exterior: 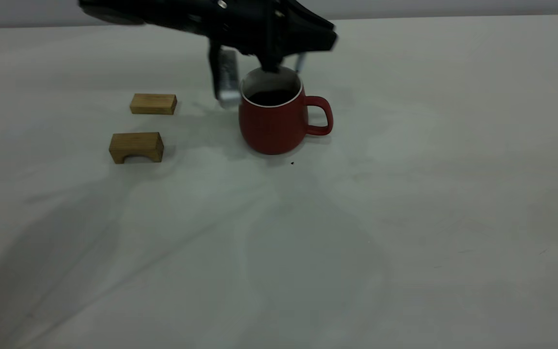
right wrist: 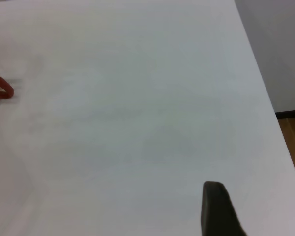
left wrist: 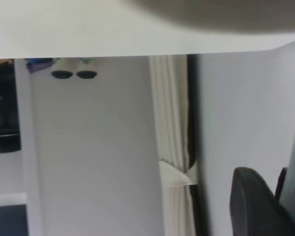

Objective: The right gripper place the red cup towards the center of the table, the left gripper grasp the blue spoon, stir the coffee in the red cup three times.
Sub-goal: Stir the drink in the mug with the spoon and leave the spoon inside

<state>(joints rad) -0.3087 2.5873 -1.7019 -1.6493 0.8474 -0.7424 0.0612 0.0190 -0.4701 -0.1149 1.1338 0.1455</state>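
Dark-red ceramic, the red cup (exterior: pixel 273 121) stands upright on the table (exterior: pixel 405 218), its coffee (exterior: pixel 270 97) visible under the white rim. Directly above the cup hangs the left gripper (exterior: pixel 264 65); a thin grey stem, probably the blue spoon (exterior: pixel 300 63), shows behind the cup's rim, but whether the fingers clench it I cannot tell. Well to the cup's left lie two wooden blocks (exterior: pixel 136 147). I judge the cup heavy, rigid and breakable; the slim spoon wants a firm handle grip. Away from the cup, the right gripper (right wrist: pixel 255 211) looks spread open, grasping nothing.

Left end effector (exterior: pixel 269 63) tilted downward
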